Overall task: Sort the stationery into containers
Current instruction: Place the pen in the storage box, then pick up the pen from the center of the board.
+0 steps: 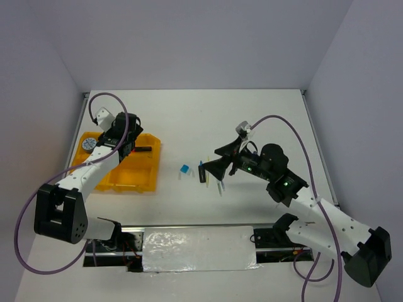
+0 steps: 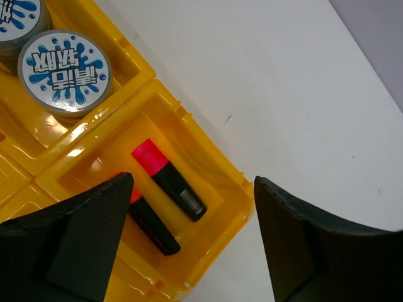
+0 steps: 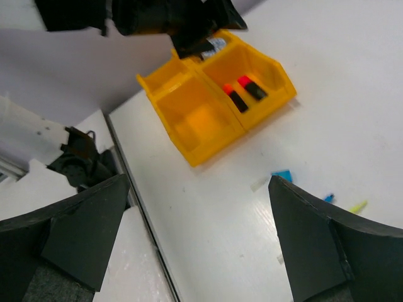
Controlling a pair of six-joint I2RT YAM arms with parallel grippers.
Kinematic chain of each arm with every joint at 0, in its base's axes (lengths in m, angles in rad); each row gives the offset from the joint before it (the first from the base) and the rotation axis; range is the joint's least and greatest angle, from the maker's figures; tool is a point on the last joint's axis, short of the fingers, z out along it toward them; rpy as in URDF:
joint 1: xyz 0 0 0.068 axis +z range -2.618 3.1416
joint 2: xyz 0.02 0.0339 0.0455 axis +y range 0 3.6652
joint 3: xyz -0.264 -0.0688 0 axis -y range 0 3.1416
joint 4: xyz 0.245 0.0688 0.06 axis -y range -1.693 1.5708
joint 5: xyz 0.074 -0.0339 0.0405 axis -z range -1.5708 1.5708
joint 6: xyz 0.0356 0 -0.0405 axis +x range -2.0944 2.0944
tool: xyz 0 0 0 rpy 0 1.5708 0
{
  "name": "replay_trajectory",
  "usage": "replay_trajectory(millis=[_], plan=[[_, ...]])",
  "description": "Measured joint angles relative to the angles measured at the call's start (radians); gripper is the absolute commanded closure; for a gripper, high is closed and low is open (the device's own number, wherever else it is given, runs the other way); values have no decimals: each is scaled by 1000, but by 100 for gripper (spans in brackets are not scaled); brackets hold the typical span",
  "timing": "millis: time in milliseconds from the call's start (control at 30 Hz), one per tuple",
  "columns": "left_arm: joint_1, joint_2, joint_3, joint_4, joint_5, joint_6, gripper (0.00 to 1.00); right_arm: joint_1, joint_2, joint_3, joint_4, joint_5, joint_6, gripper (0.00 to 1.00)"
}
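Observation:
The yellow-orange tray [image 1: 140, 182] lies at the left. My left gripper [image 1: 130, 150] hovers open and empty over its far right compartment [image 2: 211, 165]. In that compartment lie a pink-capped black marker [image 2: 168, 180] and an orange-capped one [image 2: 150, 223]. Two blue-and-white tins [image 2: 64, 72] sit in the neighbouring compartment; one shows in the top view [image 1: 89, 143]. My right gripper [image 1: 210, 168] is open and empty above the table's middle. Near it lie a blue square [image 1: 184, 169], a blue-capped item [image 1: 201, 173] and pale pens [image 1: 220, 186]. The right wrist view shows the tray [image 3: 189, 135], the blue square [image 3: 283, 175] and a yellow-green pen [image 3: 357, 206].
A foil-covered strip [image 1: 198, 248] and a metal rail run along the near edge between the arm bases. White walls close the table at the back and sides. The left arm [image 3: 157, 19] hangs over the tray's far side in the right wrist view.

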Motion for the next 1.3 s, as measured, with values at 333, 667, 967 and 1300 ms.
replay_trajectory(millis=[333, 667, 967, 1300], plan=[[0, -46, 32, -139, 55, 10, 1, 259, 404, 359, -378, 544, 109, 7], [-49, -331, 145, -345, 185, 227, 1, 277, 783, 522, -602, 803, 249, 37], [-52, -469, 59, -376, 516, 563, 1, 236, 941, 601, -635, 779, 248, 39], [-52, -500, -68, -381, 531, 619, 1, 194, 1034, 637, -637, 733, 241, 44]])
